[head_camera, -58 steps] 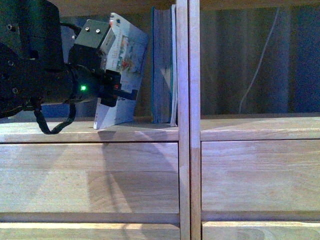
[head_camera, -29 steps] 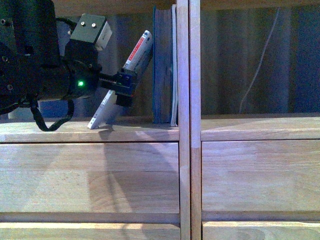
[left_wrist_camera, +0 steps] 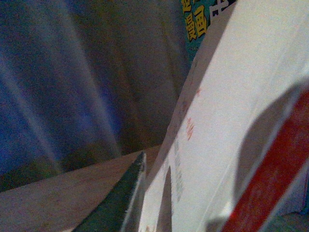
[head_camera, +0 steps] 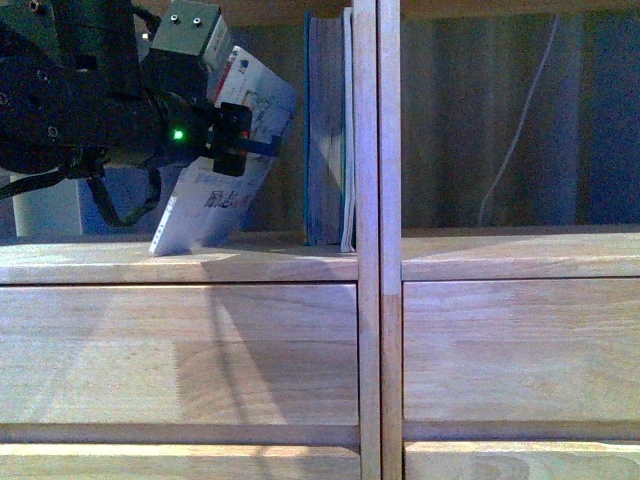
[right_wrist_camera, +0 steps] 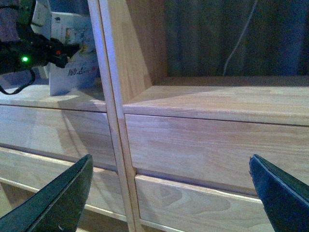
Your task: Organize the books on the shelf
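My left gripper (head_camera: 240, 145) is shut on the thin white paperback (head_camera: 215, 195), which leans tilted in the left compartment of the light-wood shelf (head_camera: 250, 262), its lower corner on the shelf board. The teal book (head_camera: 325, 130) stands upright against the double vertical divider (head_camera: 377, 200), a little to the right of the paperback. In the left wrist view the paperback (left_wrist_camera: 231, 121) with its red spine stripe fills much of the right half of the picture and the teal cover (left_wrist_camera: 203, 24) shows behind. My right gripper (right_wrist_camera: 171, 193) is open and empty in front of the drawer fronts (right_wrist_camera: 207, 145); it does not show in the front view.
A white cable (head_camera: 515, 130) hangs in the right compartment. A white object (head_camera: 45, 205) stands at the left compartment's far left behind my left arm. Drawer fronts (head_camera: 180, 350) lie below the shelf board.
The paperback has turned from edge-on to showing its cover again, and its lower corner has slid left along the shelf board. My left arm has risen slightly.
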Available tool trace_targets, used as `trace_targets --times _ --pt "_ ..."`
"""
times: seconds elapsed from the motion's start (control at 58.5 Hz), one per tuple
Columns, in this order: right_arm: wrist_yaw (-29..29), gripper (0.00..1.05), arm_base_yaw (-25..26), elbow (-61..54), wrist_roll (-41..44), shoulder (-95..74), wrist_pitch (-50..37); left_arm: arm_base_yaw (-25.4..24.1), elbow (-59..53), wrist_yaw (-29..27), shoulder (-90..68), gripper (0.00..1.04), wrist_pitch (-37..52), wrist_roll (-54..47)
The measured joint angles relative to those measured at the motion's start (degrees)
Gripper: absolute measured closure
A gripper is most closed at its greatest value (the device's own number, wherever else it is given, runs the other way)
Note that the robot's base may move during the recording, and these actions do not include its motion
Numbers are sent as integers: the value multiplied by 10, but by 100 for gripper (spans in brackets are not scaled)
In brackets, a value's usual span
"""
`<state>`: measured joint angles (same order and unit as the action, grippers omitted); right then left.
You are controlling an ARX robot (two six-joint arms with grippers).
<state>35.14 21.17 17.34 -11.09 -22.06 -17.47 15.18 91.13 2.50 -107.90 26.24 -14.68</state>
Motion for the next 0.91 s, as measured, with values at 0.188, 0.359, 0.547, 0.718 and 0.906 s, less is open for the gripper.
trace_targets --times 0.188,0.359,0.547,0.718,0.906 --pt "0 7 0 0 0 0 0 2 28 -18 -22 98 0 -9" --pt "0 7 0 0 0 0 0 4 61 -39 -44 98 5 15" --pt "0 7 0 0 0 0 0 17 115 -43 -76 98 -6 47" --pt "0 7 0 0 0 0 0 31 168 -46 -102 98 -29 61" --pt "0 7 0 0 0 0 0 41 208 -39 -123 97 -70 77"
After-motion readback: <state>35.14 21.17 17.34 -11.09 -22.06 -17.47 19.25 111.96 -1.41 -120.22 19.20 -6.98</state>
